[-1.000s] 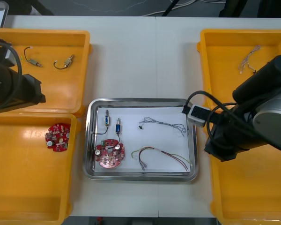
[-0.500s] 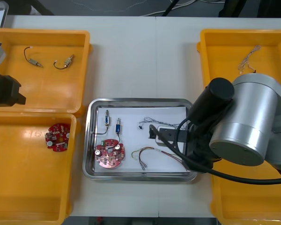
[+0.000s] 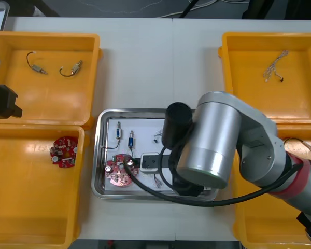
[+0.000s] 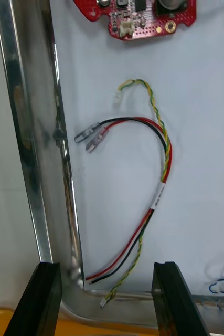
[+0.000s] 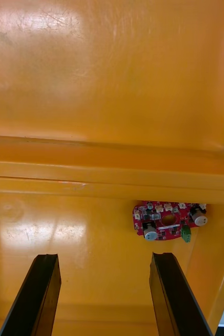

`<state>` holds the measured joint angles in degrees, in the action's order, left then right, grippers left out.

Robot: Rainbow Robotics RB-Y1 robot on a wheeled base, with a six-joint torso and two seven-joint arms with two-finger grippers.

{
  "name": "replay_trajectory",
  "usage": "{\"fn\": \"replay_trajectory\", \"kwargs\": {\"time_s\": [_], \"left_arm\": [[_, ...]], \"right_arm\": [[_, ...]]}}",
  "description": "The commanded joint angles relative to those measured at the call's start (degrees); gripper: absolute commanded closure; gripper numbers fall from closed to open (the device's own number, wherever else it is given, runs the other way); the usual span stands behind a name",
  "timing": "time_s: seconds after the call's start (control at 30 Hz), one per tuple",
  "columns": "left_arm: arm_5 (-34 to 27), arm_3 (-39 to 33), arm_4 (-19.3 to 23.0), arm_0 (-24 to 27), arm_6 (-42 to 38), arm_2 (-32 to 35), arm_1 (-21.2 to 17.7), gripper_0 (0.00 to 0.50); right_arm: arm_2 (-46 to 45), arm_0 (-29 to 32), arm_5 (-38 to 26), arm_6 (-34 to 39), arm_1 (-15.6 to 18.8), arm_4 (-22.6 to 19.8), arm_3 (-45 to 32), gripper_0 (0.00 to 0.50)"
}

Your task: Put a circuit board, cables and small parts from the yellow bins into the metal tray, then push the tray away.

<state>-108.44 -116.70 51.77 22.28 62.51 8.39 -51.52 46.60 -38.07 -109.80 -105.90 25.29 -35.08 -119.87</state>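
The red and yellow cable (image 4: 161, 157) lies along the near rim of the metal tray (image 4: 22, 131), terminals toward the circuit board (image 4: 138, 13). The right gripper (image 4: 106, 270), released, hangs over the cable's other end. That arm hides the tray's right half on the light table (image 3: 145, 62). A cut-off blue loop (image 4: 216, 286) is probably another cable. The left gripper (image 5: 104, 260), released, hangs over the left yellow bins (image 3: 57, 98).

The right arm (image 3: 217, 145) hangs over the metal tray's (image 3: 97, 155) right half, blocking reach from above. The desk (image 3: 155, 62) beyond the tray lies bare. The red and yellow cable (image 4: 159, 195) lies below and mostly ahead of the right pincer's (image 4: 106, 264) spread fingers.
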Motion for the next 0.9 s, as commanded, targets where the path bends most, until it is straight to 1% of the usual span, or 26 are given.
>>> {"fn": "replay_trajectory", "kwargs": {"time_s": [0.03, 0.17, 0.37, 0.47, 0.57, 0.67, 0.73, 0.9], "left_arm": [[-0.28, -0.46, -0.62, -0.75, 6.84, 1.72, -2.71, 0.0], [0.6, -0.46, -0.62, -0.83, 6.84, 1.72, -2.71, 0.0], [1.13, -0.46, -0.97, -0.83, 6.92, 1.72, -2.71, 0.0], [1.22, -0.46, -1.15, -0.83, 7.01, 1.72, -2.71, 0.0], [1.3, -0.46, -1.23, -0.83, 7.19, 1.72, -2.71, 0.0], [1.3, -0.46, -1.23, -0.83, 7.27, 1.72, -2.71, 0.0], [1.3, -0.46, -1.23, -0.83, 7.19, 1.72, -2.71, 0.0], [1.3, -0.46, -1.15, -0.83, 7.27, 1.72, -2.53, 0.0]], "right_arm": [[4.73, -2.63, 0.12, -2.2, -3.23, 2.65, 0.51, 0.0], [8.24, -2.72, 0.29, -2.2, -3.58, 3.97, 0.6, 0.0], [9.83, -2.72, 0.29, -2.38, -3.67, 3.26, 0.6, 0.0], [10.0, -2.72, 0.29, -2.38, -4.29, 2.91, 1.65, 0.0], [10.0, -2.72, 0.29, -2.29, -5.69, 2.91, 3.68, 0.0], [10.0, -1.93, 0.82, -2.38, -7.45, 4.32, 5.52, 0.0], [10.09, -0.52, 1.26, -2.38, -8.94, 5.99, 6.66, 0.0], [11.41, 2.03, 2.22, -2.12, -10.53, 9.59, 6.93, 0.0]]}}
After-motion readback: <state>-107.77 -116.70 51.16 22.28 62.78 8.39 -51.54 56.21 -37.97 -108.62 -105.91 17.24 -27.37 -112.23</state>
